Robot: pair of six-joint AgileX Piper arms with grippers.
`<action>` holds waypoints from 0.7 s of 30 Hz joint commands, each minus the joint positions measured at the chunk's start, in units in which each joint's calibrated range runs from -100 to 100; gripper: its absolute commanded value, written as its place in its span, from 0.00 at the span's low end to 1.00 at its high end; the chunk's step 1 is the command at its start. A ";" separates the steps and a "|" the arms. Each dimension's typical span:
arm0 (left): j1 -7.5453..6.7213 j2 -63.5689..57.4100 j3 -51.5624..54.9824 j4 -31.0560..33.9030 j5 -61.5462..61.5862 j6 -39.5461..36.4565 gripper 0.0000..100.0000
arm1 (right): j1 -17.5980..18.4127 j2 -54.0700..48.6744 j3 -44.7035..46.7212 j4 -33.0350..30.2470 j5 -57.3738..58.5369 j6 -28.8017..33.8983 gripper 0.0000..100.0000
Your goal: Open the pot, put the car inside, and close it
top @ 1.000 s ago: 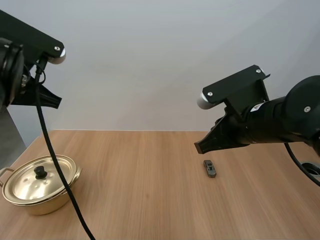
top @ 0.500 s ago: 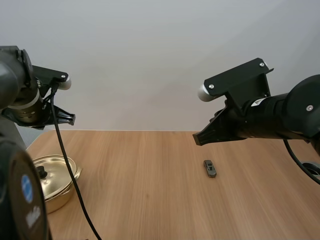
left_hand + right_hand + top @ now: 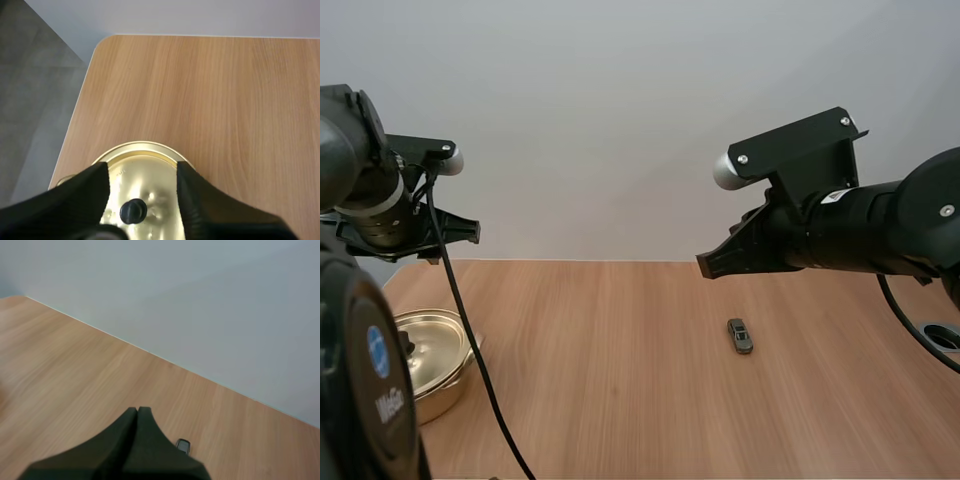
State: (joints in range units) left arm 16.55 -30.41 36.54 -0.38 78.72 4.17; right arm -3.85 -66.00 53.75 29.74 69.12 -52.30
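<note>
**Q:** High view: what is marked?

**A:** Panel one. The pot (image 3: pixel 445 395) stands near the left edge of the table (image 3: pixel 620 400) with its lid (image 3: pixel 435 338) on, and my left arm partly hides it. The car (image 3: pixel 740 336) lies right of centre, well apart from the pot. My right gripper (image 3: pixel 704 267) hangs above the table, up and left of the car.

**Q:** Left wrist view?

**A:** Panel two. My left gripper (image 3: pixel 142 197) hovers over the lid with its fingers (image 3: pixel 90 192) spread apart. The lid's black knob (image 3: pixel 133 211) shows between them, and they hold nothing.

**Q:** Right wrist view?

**A:** Panel three. My right gripper (image 3: pixel 137 412) is closed on nothing, its fingers together as one dark wedge. The car (image 3: pixel 183 445) lies on the table just beside that wedge.
</note>
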 commanded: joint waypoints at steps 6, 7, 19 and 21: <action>0.03 0.59 -0.04 3.78 6.85 -1.51 1.00 | -0.01 0.01 0.09 -0.02 0.75 0.03 0.00; 0.03 1.04 -0.04 4.17 7.50 -1.51 1.00 | -0.01 0.01 0.09 -0.02 0.98 0.03 0.00; 4.72 10.41 -0.04 2.33 12.25 1.12 0.94 | -0.01 0.01 0.09 -1.27 2.15 0.03 0.00; 5.18 12.24 -0.04 2.33 11.63 1.24 0.93 | -0.01 0.01 0.09 -1.27 2.15 0.03 0.00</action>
State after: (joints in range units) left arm 21.56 -19.18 36.54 2.03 90.60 5.32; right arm -3.85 -66.00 53.75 28.51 71.36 -52.30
